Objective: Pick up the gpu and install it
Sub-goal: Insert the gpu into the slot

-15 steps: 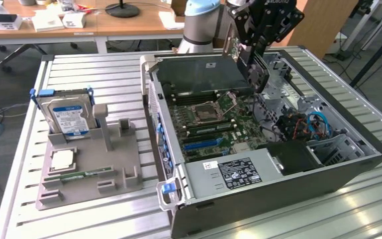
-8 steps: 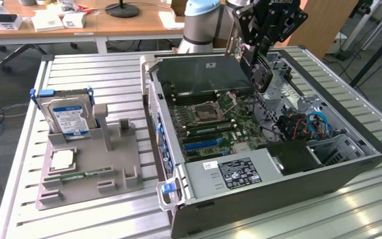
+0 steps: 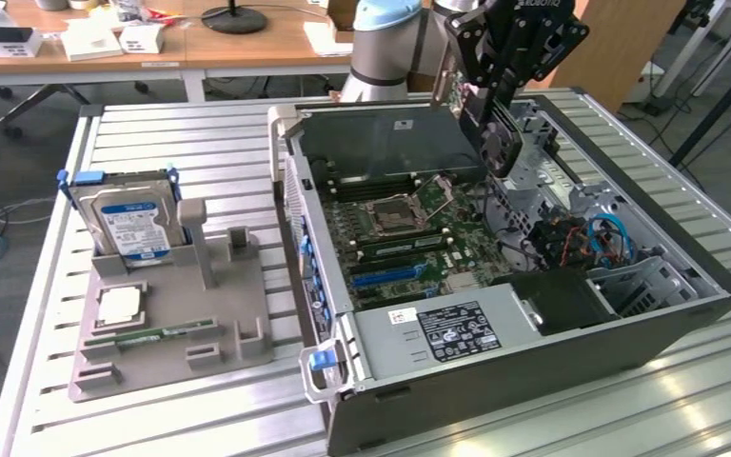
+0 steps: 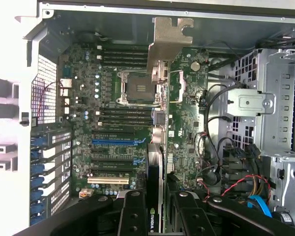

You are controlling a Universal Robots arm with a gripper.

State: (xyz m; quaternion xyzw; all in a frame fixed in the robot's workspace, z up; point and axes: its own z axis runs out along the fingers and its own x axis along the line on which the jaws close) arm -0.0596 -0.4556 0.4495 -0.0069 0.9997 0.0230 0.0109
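Tool: the tool (image 3: 498, 107) is clenched on the gpu (image 3: 504, 143), with a finger on each face of the card.
Gpu: it hangs on edge over the motherboard (image 3: 404, 224) inside the open case (image 3: 670, 324), not seated in a slot, its silvery bracket (image 4: 169, 39) at the end away from the tool.
Case: lies on its side on the table (image 3: 187, 133).
Holder: a grey holder (image 3: 213, 314), on the exterior view's left of the case, carries an upright hard drive (image 3: 130, 224) and a flat memory stick (image 3: 149, 338).
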